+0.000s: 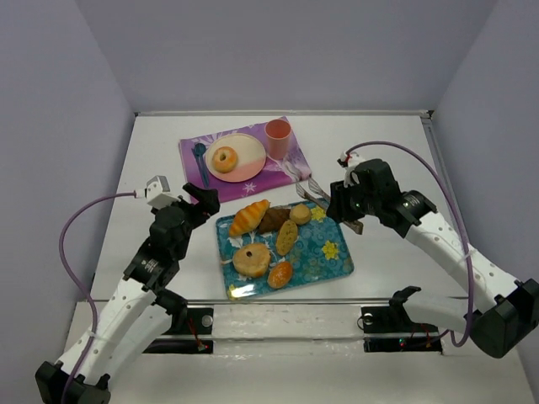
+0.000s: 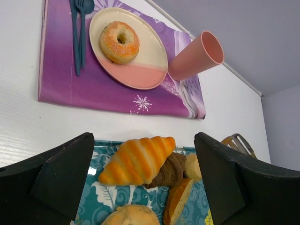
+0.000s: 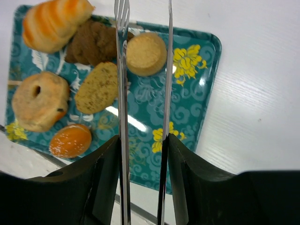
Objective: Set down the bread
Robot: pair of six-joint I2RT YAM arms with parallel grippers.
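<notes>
Several breads lie on a teal flowered tray (image 1: 341, 269): a striped croissant (image 1: 249, 217), a brown roll (image 1: 274, 220), a round bun (image 1: 301, 213), a seeded oval slice (image 1: 287, 236), a bagel (image 1: 251, 260) and a small orange roll (image 1: 280, 274). My right gripper (image 3: 143, 154) is shut on metal tongs (image 3: 123, 70). The tong arms stand slightly apart over the round bun (image 3: 146, 53), with nothing between them. My left gripper (image 2: 145, 183) is open above the tray's far-left corner, the croissant (image 2: 138, 159) framed between its fingers without touching them.
Beyond the tray, a purple placemat (image 1: 278, 172) carries a cream and pink plate (image 1: 244, 164) with a sugared donut (image 1: 224, 159), a pink cup (image 1: 279, 137) and blue cutlery (image 1: 200, 162). White walls close the table at left, right and back.
</notes>
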